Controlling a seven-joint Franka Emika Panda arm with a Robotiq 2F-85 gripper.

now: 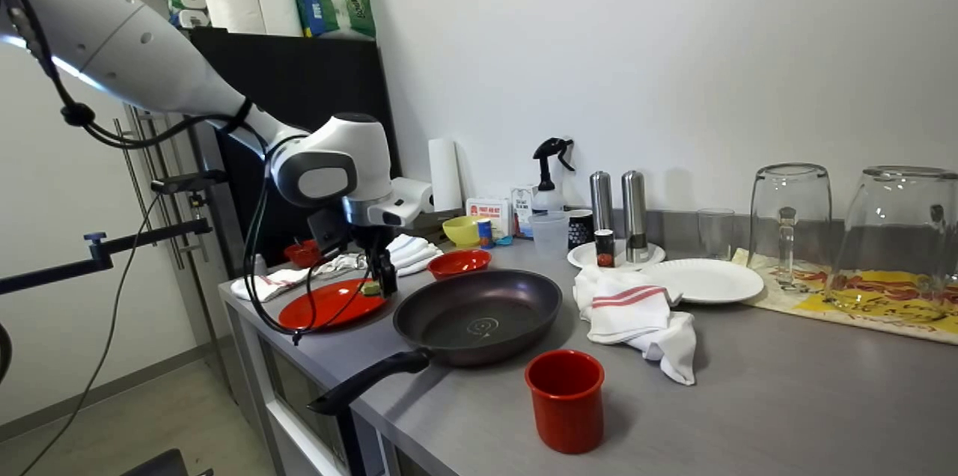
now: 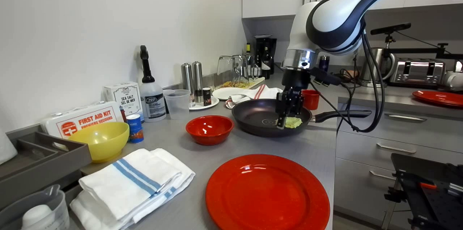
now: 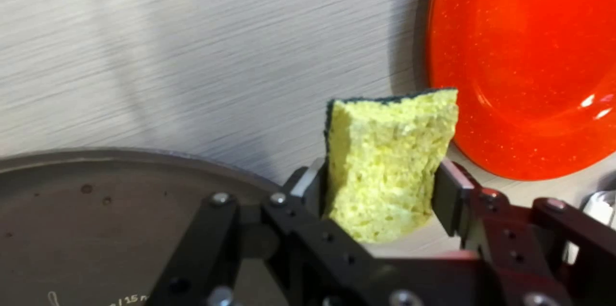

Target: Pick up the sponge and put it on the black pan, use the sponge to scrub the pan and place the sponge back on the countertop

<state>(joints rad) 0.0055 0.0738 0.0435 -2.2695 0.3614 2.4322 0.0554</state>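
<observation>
the black two-finger gripper (image 3: 382, 193) is clamped on the yellow-green porous sponge (image 3: 392, 157), which has a thin dark layer, holding it from both sides. the sponge seems lifted above the flat grey countertop (image 1: 778, 401), between the round black frying pan (image 1: 479, 304) and the flat round red plate (image 2: 267, 194), near to both. whether the scrubbing is done or waits, i cannot tell. if the pan is next, a too low crossing could make the gripper hit its raised rim and push it; its long black handle (image 1: 374, 379) sticks out past the countertop, so a bump there could turn it. in scrubbing, strong pressing may twist the soft sponge out of the grip. if the countertop is next, releasing here may drop the sponge half on the plate, because the space between is narrow.
</observation>
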